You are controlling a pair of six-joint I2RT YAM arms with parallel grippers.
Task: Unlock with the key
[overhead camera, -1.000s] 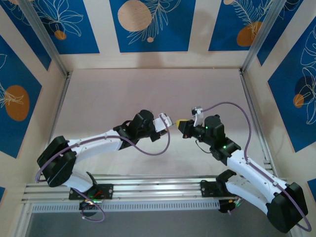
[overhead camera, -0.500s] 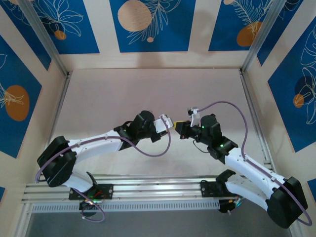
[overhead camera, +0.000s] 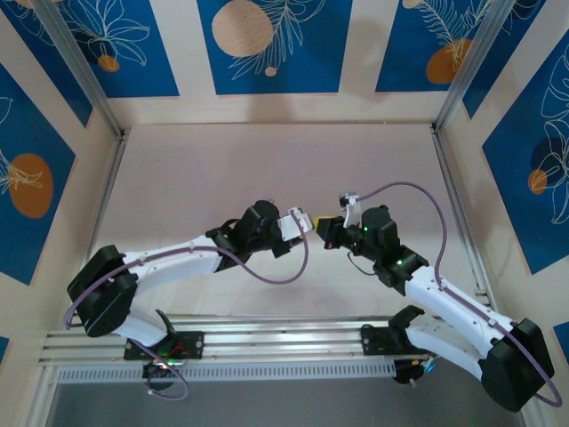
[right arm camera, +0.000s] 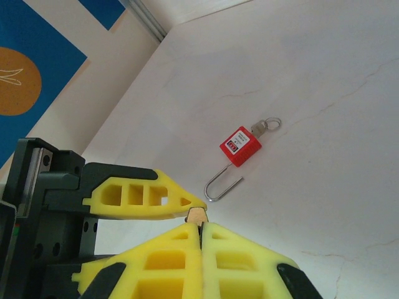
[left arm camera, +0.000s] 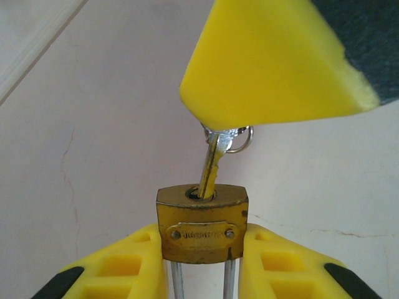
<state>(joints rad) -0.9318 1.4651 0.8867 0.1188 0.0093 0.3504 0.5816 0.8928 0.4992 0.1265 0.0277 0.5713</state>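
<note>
left gripper (left arm camera: 202, 246): I see its jaws partly apart, clamped on the brass padlock (left arm camera: 201, 215).
key (left arm camera: 211, 167): tip in the brass padlock's keyhole, tilted.
right gripper (right arm camera: 201, 219): jaws pressed together, pinching the key's head.
red padlock (right arm camera: 240, 146): on the table (right arm camera: 324, 75), beyond the brass padlock, shackle open.

Left end effector (overhead camera: 302, 221) faces right end effector (overhead camera: 327, 222) (closely).
</note>
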